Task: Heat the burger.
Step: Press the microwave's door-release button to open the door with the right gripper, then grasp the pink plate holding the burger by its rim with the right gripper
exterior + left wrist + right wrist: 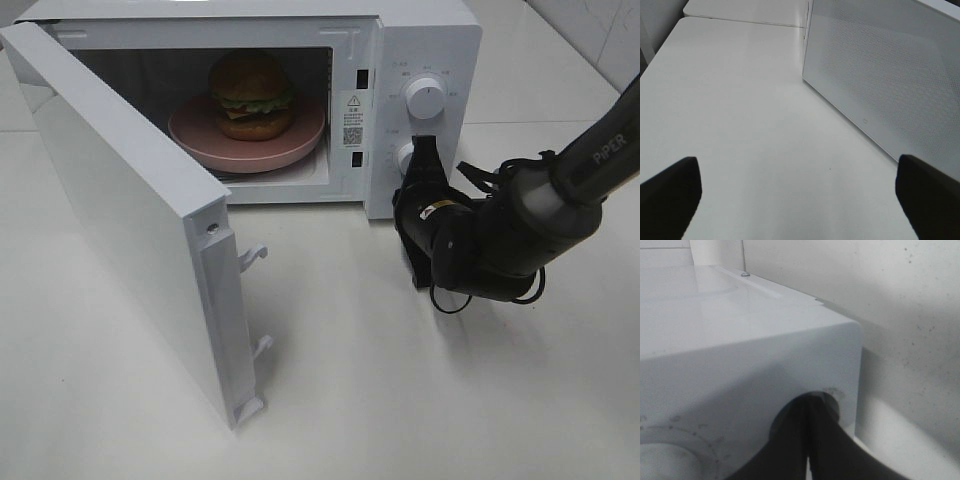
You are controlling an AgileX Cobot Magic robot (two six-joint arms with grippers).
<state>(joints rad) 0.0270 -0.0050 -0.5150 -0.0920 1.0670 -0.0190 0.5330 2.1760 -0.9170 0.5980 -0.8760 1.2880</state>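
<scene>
1. Since the burger [250,95] sits on the pink plate [300,152] inside the microwave [430,40], you can count the loading as done.
2. What is left, by my reading: the door [120,200] stands wide open and has to be swung shut, and then a dial set to start the heating.
3. Your right gripper [425,150] points at the lower knob [404,160], beneath the upper knob [426,99]. Its fingers are drawn together with nothing between them; whether the tips touch the knob you cannot tell.
4. Only the high view shows you the burger and the open cavity; the left arm is absent from it.
5. Only the left wrist view shows the left gripper [797,167]: spread wide, holding nothing, above the bench [740,125], looking at the door's meshed outer face.
6. The right wrist view adds the closed fingertips close against the control panel.
</scene>
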